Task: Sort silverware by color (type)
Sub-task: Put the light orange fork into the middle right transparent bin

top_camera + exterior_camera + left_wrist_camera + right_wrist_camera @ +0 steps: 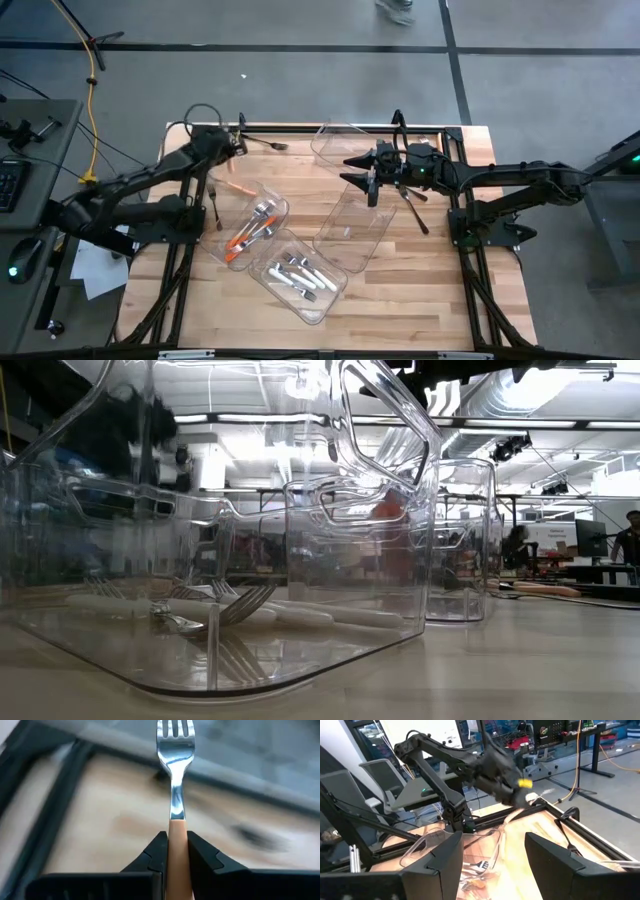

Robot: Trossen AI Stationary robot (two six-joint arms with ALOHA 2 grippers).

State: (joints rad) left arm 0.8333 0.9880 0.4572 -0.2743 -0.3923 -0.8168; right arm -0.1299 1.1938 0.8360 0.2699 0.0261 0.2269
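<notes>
Orange-handled fork (176, 795) is clamped in my left gripper (173, 851), handle squeezed btwn both fingers, silver tines pointing straight out ahead of it. In the high view that gripper (236, 146) sits at the far-left corner of the wooden surface (430, 290), w/ the fork head (272, 145) poking out just over the back edge.

Nearer me from that gripper: one more orange piece (238, 188) lying loose on the wood, and a dark utensil (214, 203) beside it. Further on, a clear bin (262, 212) w/ orange-handled silverware (248, 237), and touching it another clear bin (322, 306) holding white-handled pieces (300, 275). Low view shows those white handles (300, 614) and fork tines lying flat inside the bin.

My right gripper (366, 183) is spread open, nothing in it, hovering above the rim of a third clear bin (350, 240). Black utensil (414, 212) lies on the wood just beside that gripper, toward the right arm's base.
</notes>
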